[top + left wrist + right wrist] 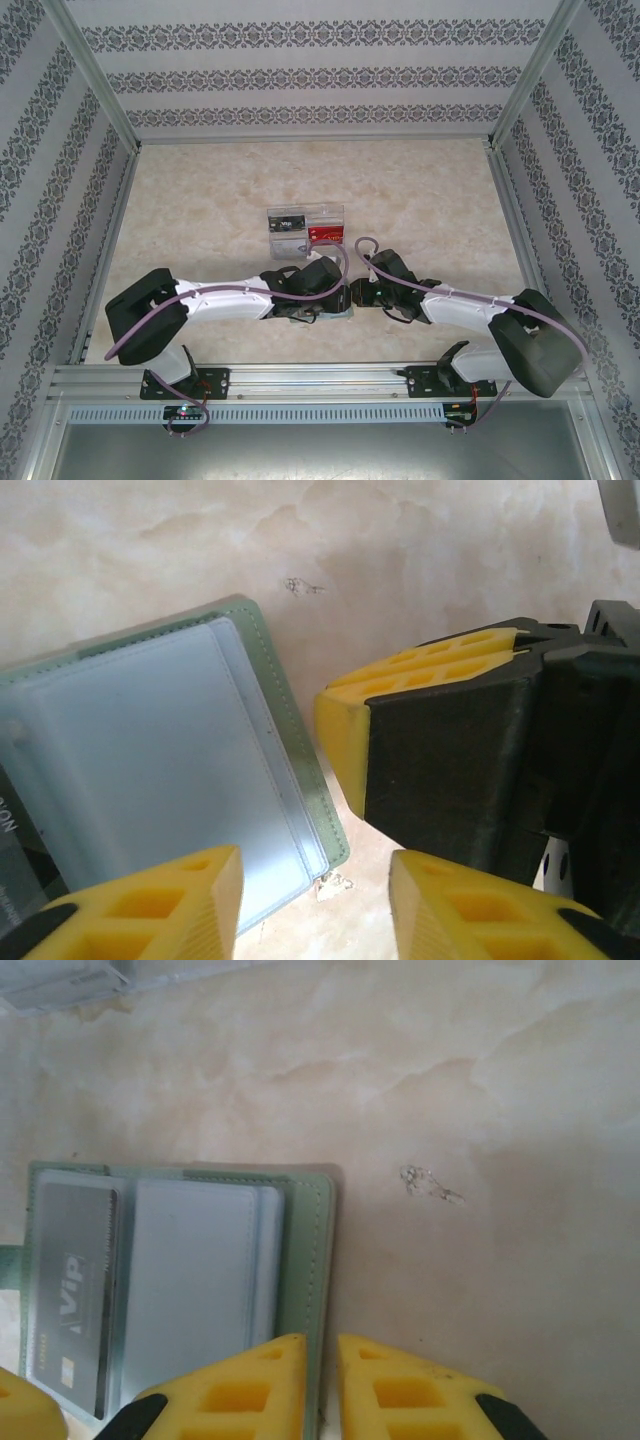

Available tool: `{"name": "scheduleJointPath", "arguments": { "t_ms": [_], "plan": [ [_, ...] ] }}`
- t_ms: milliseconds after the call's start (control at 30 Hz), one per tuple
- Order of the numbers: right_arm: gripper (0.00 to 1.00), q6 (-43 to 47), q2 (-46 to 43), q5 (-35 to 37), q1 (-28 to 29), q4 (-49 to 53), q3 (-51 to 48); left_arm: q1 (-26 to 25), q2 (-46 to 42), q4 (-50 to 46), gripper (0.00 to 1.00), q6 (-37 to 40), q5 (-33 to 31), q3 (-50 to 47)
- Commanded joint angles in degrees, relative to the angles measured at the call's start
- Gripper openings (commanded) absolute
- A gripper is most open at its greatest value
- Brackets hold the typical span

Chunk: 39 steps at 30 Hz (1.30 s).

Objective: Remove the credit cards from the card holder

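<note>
Grey-green card holder (150, 750), corner between spread left fingers (150, 905); right fingers (240, 1392) together at its edge

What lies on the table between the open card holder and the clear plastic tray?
Nothing. In the right wrist view the table between the card holder and the tray corner is bare.

Card holder (150, 770) cut off at edge, btm hidden by L hand (315, 905).

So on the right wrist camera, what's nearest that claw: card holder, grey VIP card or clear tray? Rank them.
1. card holder: green edge at the right claw.
2. grey VIP card: left, inside the holder.
3. clear tray: far top-left corner.
</note>
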State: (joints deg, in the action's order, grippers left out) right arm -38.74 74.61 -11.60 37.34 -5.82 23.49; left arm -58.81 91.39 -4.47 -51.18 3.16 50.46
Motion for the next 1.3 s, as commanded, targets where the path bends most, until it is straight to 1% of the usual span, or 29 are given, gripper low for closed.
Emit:
{"name": "scheduleJointPath", "arguments": {
  "t_ms": [0, 133, 300, 433, 533, 700, 833, 1267],
  "plan": [
    [0.18, 1.45, -2.24, 1.31, 0.00, 0.09, -0.72, 0.23, -4.32, -3.87, 0.38, 1.12, -3.69, -1.78],
    [0.18, 1.41, -3.57, 0.65, 0.78, 0.26, -0.29, 2.90, -8.72, -4.52, 0.30, 0.38, -4.32, -6.91],
    [0.18, 0.26, -4.24, 0.96, 4.71, 2.16, 2.98, 6.18, -13.38, -3.65, 0.17, 0.07, -4.26, -12.68],
    [0.18, -1.38, -1.64, 0.15, 7.57, 3.01, 6.74, 8.02, -14.71, -1.11, 0.08, -0.30, -3.04, -16.09],
    [0.19, -2.69, 1.47, -0.77, 9.16, 3.01, 9.16, 8.66, -14.61, 0.82, 0.04, -0.50, -2.15, -17.63],
    [0.20, -4.35, 7.43, -2.73, 11.29, 2.85, 12.82, 9.15, -13.62, 3.16, 0.04, -0.33, -1.19, -18.82],
    [0.21, -5.14, 10.56, -3.10, 12.29, 3.13, 14.91, 9.15, -12.83, 4.70, 0.05, -0.50, -0.44, -19.63],
    [0.21, -6.20, 14.84, -2.29, 12.40, 5.34, 16.15, 9.15, -11.15, 5.80, 0.05, -1.11, -0.31, -20.99]
  ]
}}
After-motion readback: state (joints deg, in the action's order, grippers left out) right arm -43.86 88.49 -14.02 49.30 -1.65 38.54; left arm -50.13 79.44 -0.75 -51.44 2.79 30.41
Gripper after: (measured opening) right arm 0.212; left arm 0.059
